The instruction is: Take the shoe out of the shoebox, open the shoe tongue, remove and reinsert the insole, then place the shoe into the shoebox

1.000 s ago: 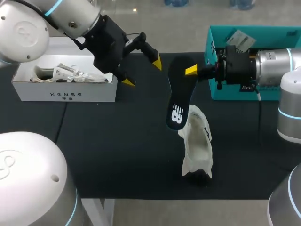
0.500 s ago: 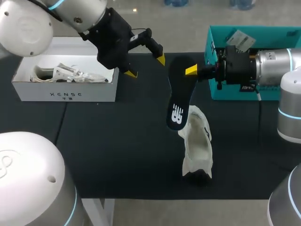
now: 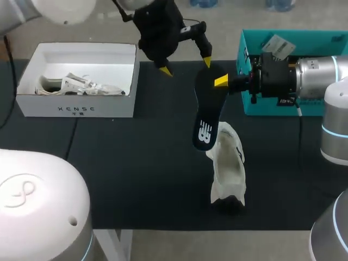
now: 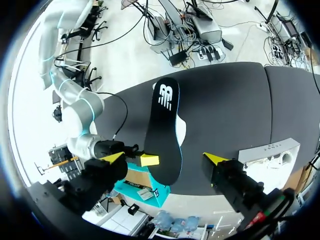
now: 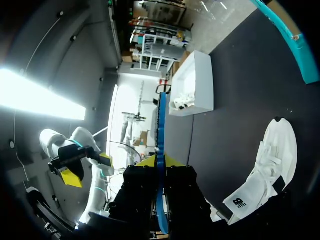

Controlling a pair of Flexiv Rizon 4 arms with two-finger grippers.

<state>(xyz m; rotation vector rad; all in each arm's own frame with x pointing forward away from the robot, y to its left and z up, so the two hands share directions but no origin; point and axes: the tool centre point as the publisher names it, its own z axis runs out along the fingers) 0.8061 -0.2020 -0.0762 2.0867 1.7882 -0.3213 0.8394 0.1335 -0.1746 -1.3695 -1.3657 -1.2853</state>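
A black insole [image 3: 207, 111] hangs over the dark table, its upper end pinched by my right gripper [image 3: 222, 81], which is shut on it. Its logo end dips toward the white shoe [image 3: 228, 168] lying on its side below. My left gripper [image 3: 186, 65] stands open just behind the insole's held end, touching nothing. In the left wrist view the insole [image 4: 165, 125] lies ahead of the left gripper [image 4: 165, 159], in line with the gap. In the right wrist view the right gripper [image 5: 159, 161] clamps the insole [image 5: 160, 125] edge-on, with the shoe [image 5: 272, 160] beside it.
The white shoebox [image 3: 76, 109], with the other white shoe inside, stands at the far left of the table. A teal box [image 3: 293, 31] sits at the far right, behind my right wrist. Bare dark mat stretches between the shoebox and the shoe.
My left arm has swung right and away from the shoebox's corner to the insole's held end, fingers still open. The right arm, insole and shoe have not moved.
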